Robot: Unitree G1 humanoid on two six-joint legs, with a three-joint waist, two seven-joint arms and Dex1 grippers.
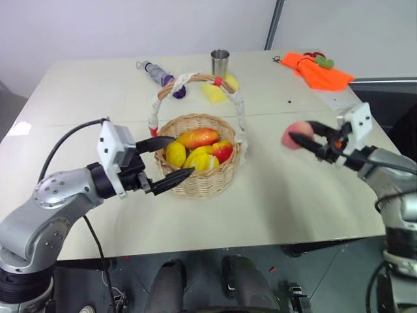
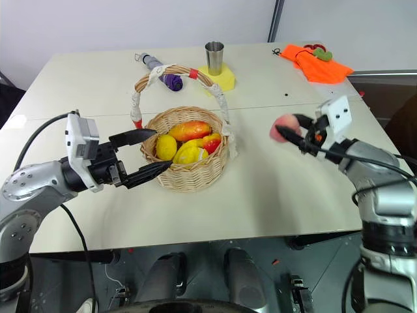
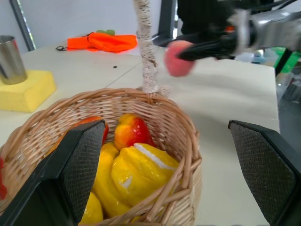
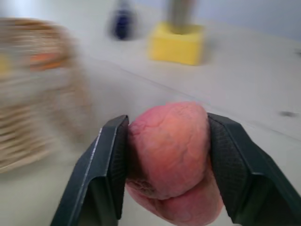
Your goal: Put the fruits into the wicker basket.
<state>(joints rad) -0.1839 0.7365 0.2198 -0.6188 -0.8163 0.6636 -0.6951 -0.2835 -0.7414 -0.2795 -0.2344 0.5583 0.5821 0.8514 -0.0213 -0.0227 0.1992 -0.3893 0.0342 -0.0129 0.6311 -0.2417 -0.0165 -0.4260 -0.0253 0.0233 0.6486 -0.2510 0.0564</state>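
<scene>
The round wicker basket with its cloth-wrapped handle stands mid-table, holding several yellow, orange and red toy fruits. My left gripper hovers at the basket's left rim, fingers wide open and empty. To the right of the basket and above the table, my right gripper is shut on a pink peach; the wrist view shows the peach squeezed between both pads. In the left wrist view the basket sits just ahead, and the peach hangs beyond it.
At the back of the table a metal cup stands on a yellow sponge block, with a purple-and-clear object to its left. An orange cloth lies at the far right corner.
</scene>
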